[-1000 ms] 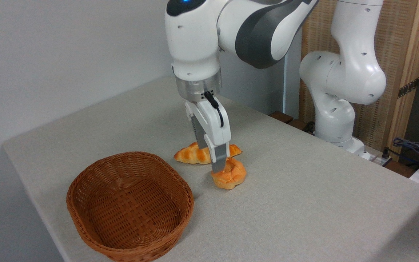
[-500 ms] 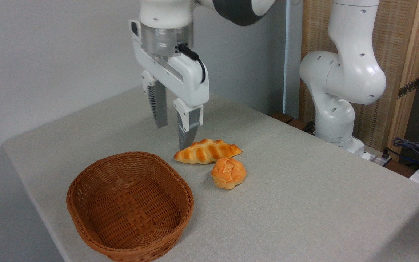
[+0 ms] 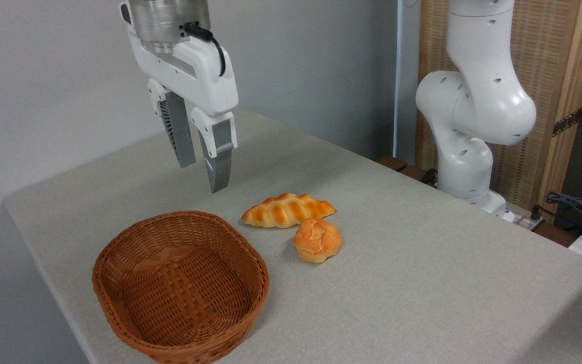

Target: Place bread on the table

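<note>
The bread (image 3: 318, 240), a small round orange-golden bun with a knotted top, lies on the grey-beige table (image 3: 422, 283) near the middle. My gripper (image 3: 204, 176) hangs open well above the table, up and to the left of the bun, with nothing between its fingers. It is apart from the bun and above the far rim of the basket.
A longer braided golden loaf (image 3: 288, 210) lies just behind the bun, almost touching it. A brown wicker basket (image 3: 180, 283) with nothing in it stands at the front left. The arm's white base (image 3: 468, 146) rises at the back right, with cables (image 3: 574, 207) beyond the table's edge.
My gripper rose and moved left, away from the bun. The bun stays on the table where it was.
</note>
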Motion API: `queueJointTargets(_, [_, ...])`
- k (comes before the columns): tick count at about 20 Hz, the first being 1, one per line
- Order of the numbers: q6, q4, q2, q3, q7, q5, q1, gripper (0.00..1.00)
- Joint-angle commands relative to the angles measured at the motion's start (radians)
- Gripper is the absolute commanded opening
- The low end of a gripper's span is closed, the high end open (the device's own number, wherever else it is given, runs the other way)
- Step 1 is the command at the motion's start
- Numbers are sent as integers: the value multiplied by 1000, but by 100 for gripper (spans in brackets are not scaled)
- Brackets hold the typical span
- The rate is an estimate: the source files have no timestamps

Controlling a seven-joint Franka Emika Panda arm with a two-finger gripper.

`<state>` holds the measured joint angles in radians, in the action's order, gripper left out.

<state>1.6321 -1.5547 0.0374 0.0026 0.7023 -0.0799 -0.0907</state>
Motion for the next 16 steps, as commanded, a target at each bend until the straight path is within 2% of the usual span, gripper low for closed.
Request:
queueJointTargets(1, [-31, 27, 10, -1, -24, 23, 0, 100])
queueJointTargets(6, [-31, 24, 4, 37, -21, 23, 0, 100])
queueJointTargets(16, [-31, 4, -10, 43, -26, 22, -3, 100])
